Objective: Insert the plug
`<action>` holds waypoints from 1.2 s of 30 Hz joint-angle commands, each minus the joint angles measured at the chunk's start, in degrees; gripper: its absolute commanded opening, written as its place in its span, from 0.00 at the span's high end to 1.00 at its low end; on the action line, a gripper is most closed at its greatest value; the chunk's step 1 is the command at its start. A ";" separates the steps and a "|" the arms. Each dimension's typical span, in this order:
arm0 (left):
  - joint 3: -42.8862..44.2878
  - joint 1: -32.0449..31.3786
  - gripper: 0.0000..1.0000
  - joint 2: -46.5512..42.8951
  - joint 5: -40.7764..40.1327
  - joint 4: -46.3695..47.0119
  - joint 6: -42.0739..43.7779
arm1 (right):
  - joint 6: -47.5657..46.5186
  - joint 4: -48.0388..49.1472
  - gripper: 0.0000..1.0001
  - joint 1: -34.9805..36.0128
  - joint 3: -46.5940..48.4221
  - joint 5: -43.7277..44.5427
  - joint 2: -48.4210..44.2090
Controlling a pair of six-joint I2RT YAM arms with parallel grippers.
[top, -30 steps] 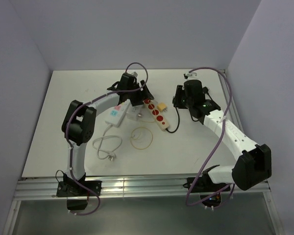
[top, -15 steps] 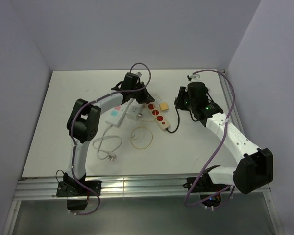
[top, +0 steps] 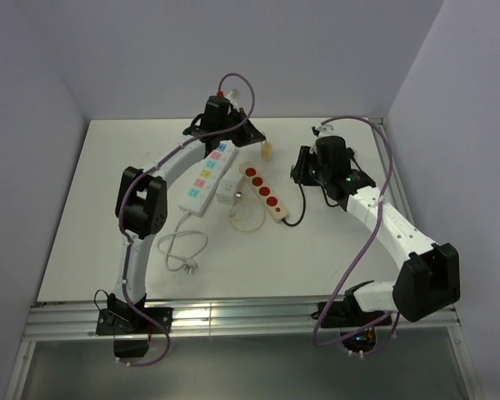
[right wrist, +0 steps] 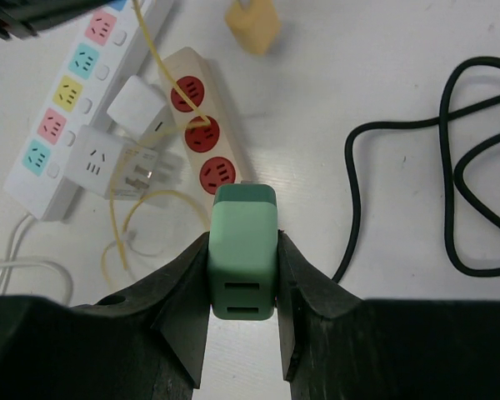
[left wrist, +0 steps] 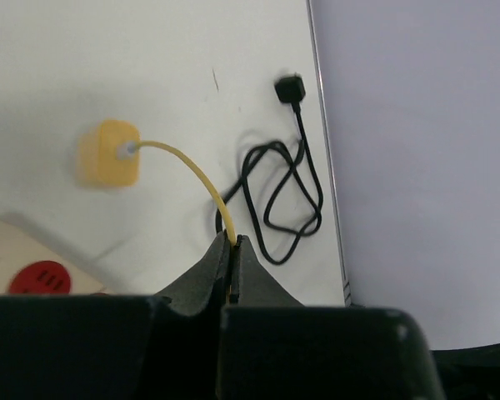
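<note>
My right gripper (right wrist: 242, 240) is shut on a green plug block (right wrist: 242, 258), held high over the table to the right of the beige power strip with red sockets (right wrist: 202, 125), seen from above as the beige strip (top: 264, 193). My left gripper (left wrist: 233, 242) is shut on a thin yellow cable (left wrist: 196, 171). The cable ends in a yellow plug (left wrist: 108, 154) hanging in the air beyond the strip's far end, the same yellow plug (top: 267, 151) in the top view. The left gripper (top: 248, 137) hovers near the back of the table.
A white power strip with coloured sockets (top: 207, 177) lies left of the beige one, with two white adapters (right wrist: 142, 108) between them. A black cord (right wrist: 475, 167) loops at the right. A white cord with plug (top: 183, 250) lies near the front left.
The left gripper has shut on the yellow cable and moved toward the back, lifting the yellow plug off the table and pulling the cable loop tighter. The right arm has barely moved.
</note>
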 commanded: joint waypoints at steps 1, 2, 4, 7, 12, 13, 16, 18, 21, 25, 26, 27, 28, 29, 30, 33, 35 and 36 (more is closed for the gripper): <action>-1.93 3.90 1.00 -8.37 -1.74 2.04 2.27 | -2.89 1.13 1.00 -0.35 5.06 -2.82 2.13; -4.64 4.51 1.00 -9.88 -2.01 3.01 3.32 | -3.25 1.04 1.00 -0.35 6.11 -3.26 3.44; -7.03 5.57 1.00 -12.87 -3.58 3.02 5.43 | -4.48 0.69 1.00 -0.26 7.17 -4.59 4.68; -14.92 6.36 1.00 -20.85 -9.29 1.96 10.17 | -5.36 -0.19 1.00 0.09 10.07 -3.18 8.28; -24.26 7.07 1.00 -28.26 -17.20 0.84 13.08 | -8.87 0.07 1.00 0.62 14.64 -6.60 14.52; -24.97 7.07 1.00 -28.96 -18.61 0.12 13.52 | -9.66 -0.19 1.00 0.79 15.78 -7.22 15.92; -29.52 7.42 1.00 -29.50 -19.15 -0.06 13.44 | -14.14 -3.87 1.00 1.59 24.28 -8.98 23.73; -31.12 7.86 0.99 -29.76 -19.32 -0.06 13.26 | -17.74 -8.51 1.00 1.85 28.78 -9.94 27.08; -33.76 8.21 0.98 -29.94 -21.43 -0.93 13.00 | -22.14 -15.27 1.00 1.94 37.48 -11.26 32.97; -35.96 8.74 0.97 -30.02 -24.69 -3.39 13.26 | -26.35 -21.98 1.00 2.20 47.58 -14.07 39.73; -36.13 8.91 0.96 -29.94 -24.69 -3.75 13.09 | -26.89 -23.30 1.00 2.29 49.00 -14.60 40.71; -36.14 9.18 0.92 -29.85 -26.60 -4.19 13.09 | -27.24 -25.14 1.00 2.46 50.14 -14.78 41.68; -35.70 9.27 0.86 -29.33 -27.49 -4.80 12.83 | -27.42 -25.76 1.00 2.64 51.64 -14.43 43.08; -35.26 9.27 0.72 -28.97 -28.19 -6.20 12.65 | -27.33 -26.12 1.00 3.08 52.09 -13.73 43.53; -34.73 9.27 0.46 -28.45 -28.29 -6.73 12.65 | -27.07 -25.86 1.00 3.26 52.00 -13.03 43.80; -33.76 9.27 0.00 -27.04 -26.19 -6.30 13.17 | -25.40 -22.18 1.00 3.34 48.24 -12.76 41.87; -34.46 9.09 0.01 -27.39 -25.48 -4.55 13.35 | -23.74 -19.81 1.00 3.17 44.89 -12.23 39.24; -34.99 9.00 0.00 -28.17 -22.61 -2.02 13.61 | -23.21 -19.36 1.00 3.17 43.66 -12.14 37.84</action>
